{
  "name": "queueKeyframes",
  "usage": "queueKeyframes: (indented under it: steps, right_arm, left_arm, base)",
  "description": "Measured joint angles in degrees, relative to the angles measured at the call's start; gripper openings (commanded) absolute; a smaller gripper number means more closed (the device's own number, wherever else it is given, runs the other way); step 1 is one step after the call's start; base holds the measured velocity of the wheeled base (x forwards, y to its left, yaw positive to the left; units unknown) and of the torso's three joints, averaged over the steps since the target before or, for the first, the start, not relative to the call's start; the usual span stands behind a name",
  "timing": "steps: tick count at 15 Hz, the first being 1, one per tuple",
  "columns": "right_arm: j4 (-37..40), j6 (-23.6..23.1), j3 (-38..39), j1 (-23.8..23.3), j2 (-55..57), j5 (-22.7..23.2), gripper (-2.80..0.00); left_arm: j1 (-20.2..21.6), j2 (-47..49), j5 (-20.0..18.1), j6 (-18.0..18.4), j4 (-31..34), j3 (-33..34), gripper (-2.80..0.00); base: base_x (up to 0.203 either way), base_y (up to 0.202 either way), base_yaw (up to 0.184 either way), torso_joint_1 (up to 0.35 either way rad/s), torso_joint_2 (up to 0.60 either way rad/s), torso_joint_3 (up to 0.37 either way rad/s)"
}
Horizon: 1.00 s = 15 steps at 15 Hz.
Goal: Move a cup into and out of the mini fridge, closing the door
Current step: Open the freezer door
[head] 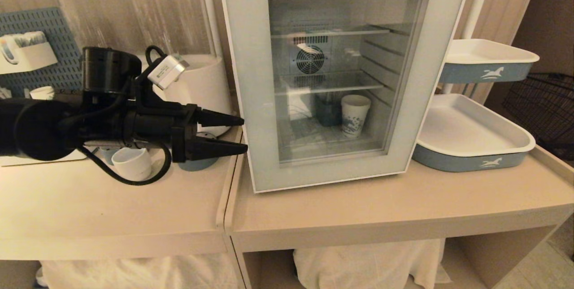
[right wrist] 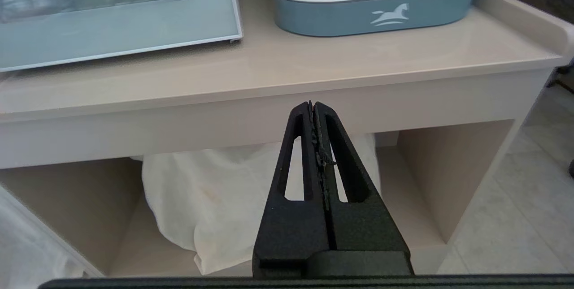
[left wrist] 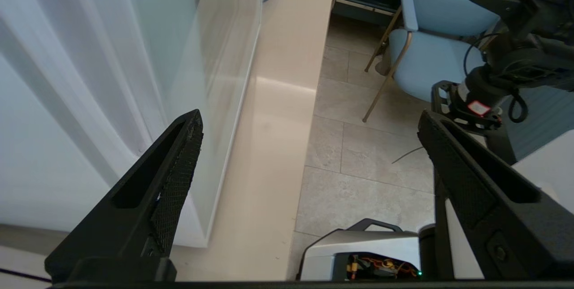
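The white HOMESUN mini fridge (head: 242, 56) stands on the right counter with its glass-windowed door (head: 255, 114) shut. A taller paper cup with blue print (head: 355, 115) stands inside on the fridge floor. The small squat white cup (head: 132, 163) sits on the left table, beneath my left arm. My left gripper (head: 244, 134) is level, open and empty, its tips just at the door's left edge. In the left wrist view this gripper (left wrist: 309, 118) has one finger alongside the door (left wrist: 215, 56). My right gripper (right wrist: 312, 106) hangs shut and empty below the counter's front edge.
Two white drink dispensers (head: 179, 33) and a blue pegboard (head: 31, 47) stand behind the left arm. Two blue-and-white trays (head: 471, 159) are stacked right of the fridge, beside a wire basket (head: 547, 109). White cloth (right wrist: 215, 199) lies under the counter. A blue chair (left wrist: 439, 33) stands on the floor.
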State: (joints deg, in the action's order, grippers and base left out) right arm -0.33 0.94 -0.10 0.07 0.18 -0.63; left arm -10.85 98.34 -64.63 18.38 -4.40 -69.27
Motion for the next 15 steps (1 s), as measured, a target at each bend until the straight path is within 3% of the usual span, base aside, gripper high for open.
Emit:
queueKeyframes:
  steps: [4, 9, 15]
  right_arm:
    - [0.0, 0.0, 0.0, 0.0, 0.0, 0.0, -2.80]
    - [0.0, 0.0, 0.0, 0.0, 0.0, 0.0, -2.80]
    - [0.0, 0.0, 0.0, 0.0, 0.0, 0.0, -2.80]
  left_arm:
    - [-0.8, -1.8, 1.0, 0.3, -0.1, 1.4, 0.00]
    - [2.2, -2.0, 1.4, 0.6, -0.2, 1.1, 0.00]
    - [1.8, 0.6, 1.5, 0.5, -0.2, -1.0, 0.00]
  base:
    - [0.000, 0.000, 0.000, 0.000, 0.00, 0.000]
    - [0.000, 0.000, 0.000, 0.000, 0.00, 0.000]
    - [0.000, 0.000, 0.000, 0.000, 0.00, 0.000]
